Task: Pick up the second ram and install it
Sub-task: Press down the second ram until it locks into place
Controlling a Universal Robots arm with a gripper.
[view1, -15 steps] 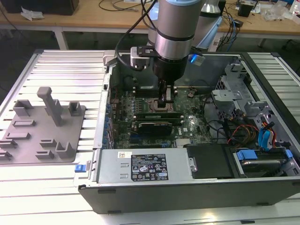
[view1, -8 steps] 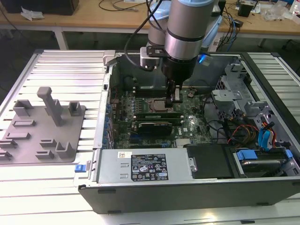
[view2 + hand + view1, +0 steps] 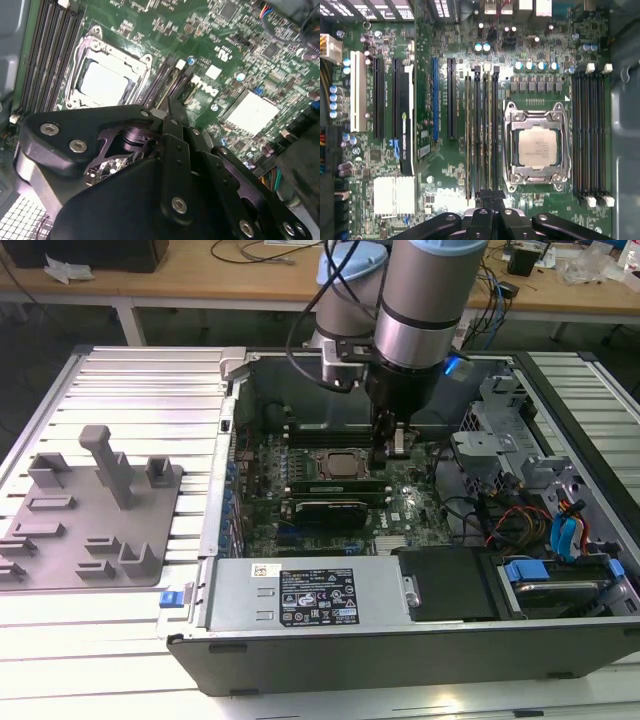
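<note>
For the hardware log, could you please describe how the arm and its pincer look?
The arm is silver-grey cylinders with pale blue caps, black cables looping beside it. The pincer is matte black, built of angular linkage plates fastened with silver screws.

Black metal gripper cut off by frame edge in first wrist view; fingertip ends bunched together, gap unreadable. Its body hides green motherboard near CPU socket edge in second wrist view. Silver arm cropped in exterior view.
</note>
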